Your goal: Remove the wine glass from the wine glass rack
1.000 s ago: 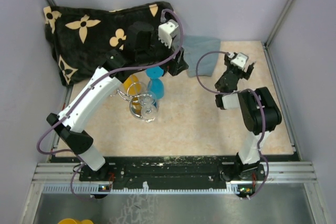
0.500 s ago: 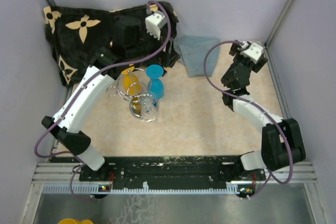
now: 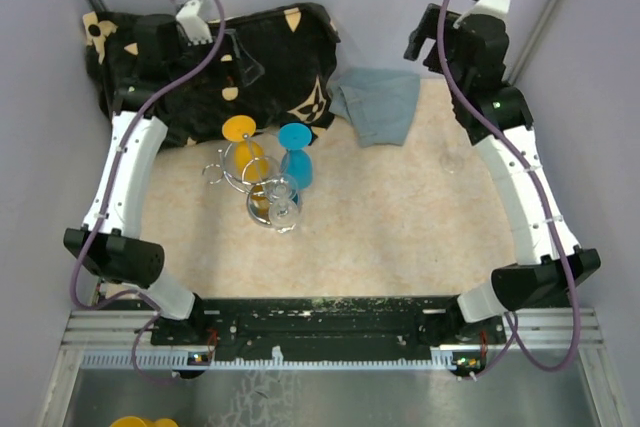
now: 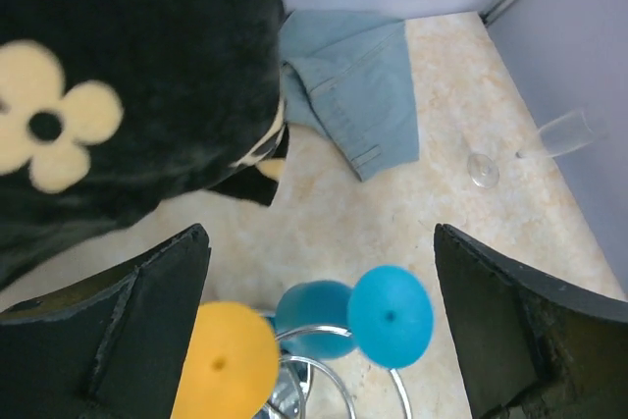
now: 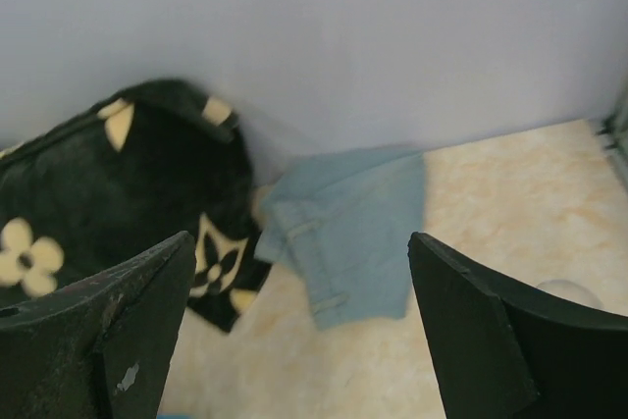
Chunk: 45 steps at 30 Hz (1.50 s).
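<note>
The chrome wine glass rack stands left of the table's centre. A yellow wine glass, a blue wine glass and a clear wine glass hang upside down on it. In the left wrist view the blue glass, the yellow glass and the rack wire lie below the jaws. Another clear wine glass stands on the table at the right; it also shows in the left wrist view. My left gripper is open, empty and high above the blanket. My right gripper is open, empty and high at the back right.
A black blanket with cream flowers lies at the back left. A folded blue cloth lies at the back centre. Grey walls close in the back and both sides.
Both arms have swung back: the left away from the rack toward the back left, the right up to the back right. The clear glass on the right table now shows.
</note>
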Each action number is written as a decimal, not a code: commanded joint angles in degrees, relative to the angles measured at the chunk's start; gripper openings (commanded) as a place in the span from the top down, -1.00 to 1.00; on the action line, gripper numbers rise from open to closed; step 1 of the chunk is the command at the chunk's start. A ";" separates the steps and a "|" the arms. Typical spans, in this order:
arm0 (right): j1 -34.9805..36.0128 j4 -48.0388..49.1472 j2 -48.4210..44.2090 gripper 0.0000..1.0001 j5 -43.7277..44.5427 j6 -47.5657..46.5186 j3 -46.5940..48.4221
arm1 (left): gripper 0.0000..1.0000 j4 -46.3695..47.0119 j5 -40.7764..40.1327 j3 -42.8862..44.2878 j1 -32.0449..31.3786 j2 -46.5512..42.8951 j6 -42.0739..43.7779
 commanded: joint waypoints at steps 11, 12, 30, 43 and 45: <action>0.40 -13.40 1.10 -0.73 -37.35 12.88 -0.97 | -0.91 5.53 21.99 -18.80 17.21 -5.54 -17.82; 0.37 -13.17 0.95 -0.73 -37.53 13.01 -1.50 | -0.89 5.94 22.69 -19.50 17.59 -5.53 -18.34; 0.39 -11.90 1.55 -0.75 -38.66 14.01 -3.22 | -0.58 9.94 31.64 -19.51 24.07 1.97 -19.71; 0.40 -12.29 0.71 -0.75 -38.23 13.91 -3.64 | -0.16 7.66 37.50 -16.88 24.09 7.78 -18.17; 0.41 -12.27 0.31 -0.76 -38.02 13.82 -4.26 | -0.16 6.80 38.19 -16.06 24.10 8.44 -17.34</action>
